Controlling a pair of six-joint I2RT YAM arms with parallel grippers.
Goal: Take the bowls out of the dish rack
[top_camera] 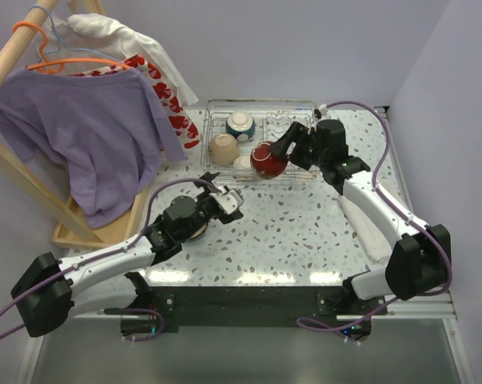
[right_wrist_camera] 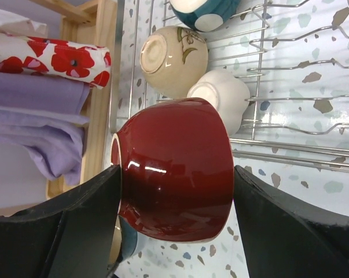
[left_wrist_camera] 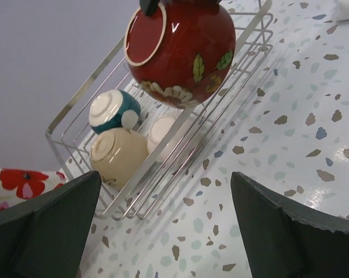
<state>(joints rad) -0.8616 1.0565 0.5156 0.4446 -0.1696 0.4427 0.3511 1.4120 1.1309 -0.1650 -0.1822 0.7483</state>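
Note:
The silver wire dish rack (top_camera: 304,108) stands at the back of the table. In it lie a teal-and-white bowl (top_camera: 241,125), a tan bowl (top_camera: 223,149) and a white bowl (top_camera: 242,164), all upside down. My right gripper (top_camera: 279,152) is shut on a dark red bowl (top_camera: 266,160), tipped on its side above the rack's front edge; its fingers press the foot and the rim (right_wrist_camera: 174,168). Over the table in front of the rack, my left gripper (left_wrist_camera: 165,176) is open and empty. A bowl (right_wrist_camera: 121,243) shows on the table below my left gripper.
A wooden clothes stand (top_camera: 89,232) with a purple shirt (top_camera: 89,128) and a red-flowered cloth (top_camera: 175,108) fills the left side. A white cloth (top_camera: 368,228) lies under the right arm. Grey walls close the back and the right.

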